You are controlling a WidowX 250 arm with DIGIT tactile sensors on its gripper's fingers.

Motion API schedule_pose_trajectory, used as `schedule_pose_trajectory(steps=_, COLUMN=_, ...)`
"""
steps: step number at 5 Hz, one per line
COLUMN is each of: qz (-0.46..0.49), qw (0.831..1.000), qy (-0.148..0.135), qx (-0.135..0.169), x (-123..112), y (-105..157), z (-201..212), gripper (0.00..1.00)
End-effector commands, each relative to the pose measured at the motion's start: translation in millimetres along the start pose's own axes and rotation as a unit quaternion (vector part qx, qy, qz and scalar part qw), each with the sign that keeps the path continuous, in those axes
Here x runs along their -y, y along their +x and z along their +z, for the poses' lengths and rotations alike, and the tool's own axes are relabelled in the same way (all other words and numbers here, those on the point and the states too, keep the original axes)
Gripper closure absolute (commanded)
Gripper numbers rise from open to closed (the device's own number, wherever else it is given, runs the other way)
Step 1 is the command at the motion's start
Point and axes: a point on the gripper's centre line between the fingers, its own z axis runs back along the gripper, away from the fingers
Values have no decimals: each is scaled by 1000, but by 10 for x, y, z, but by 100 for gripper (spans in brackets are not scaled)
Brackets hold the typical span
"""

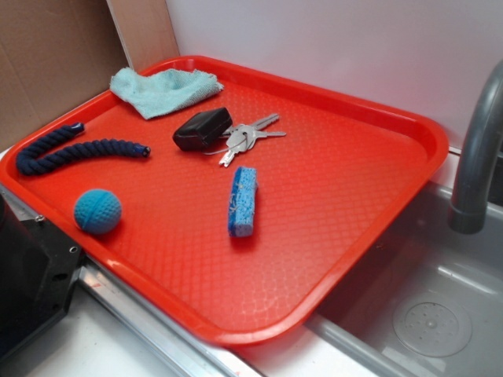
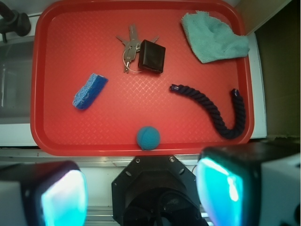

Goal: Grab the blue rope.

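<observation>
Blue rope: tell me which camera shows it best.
The wrist view. Looking straight down, it shows the blue rope whole, its hook-shaped curve and both bound ends on the red tray. The exterior view shows the rope at a slant near the tray's left rim, foreshortened.

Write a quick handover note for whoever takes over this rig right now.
Gripper: open, empty, held above the tray's near edge.
Blue rope: lying curved on the red tray, at the end where the cloth is, touching nothing else.
Also on the tray: ball, sponge, keys with a black fob.
Done: nothing; rope untouched.
Left: move over the rope, come down, close on it, lift.
</observation>
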Motion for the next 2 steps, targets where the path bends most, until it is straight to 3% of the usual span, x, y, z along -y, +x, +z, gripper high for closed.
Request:
schedule_pose_trajectory(steps=1, qz=0, qw=1000, qy=0, qx=0, x=0, y=0, z=0, gripper=0)
schedule_pose_trajectory(steps=2, qz=-80, qw=996, qy=38, qx=5, x=-244, y=394, z=-354, gripper=0)
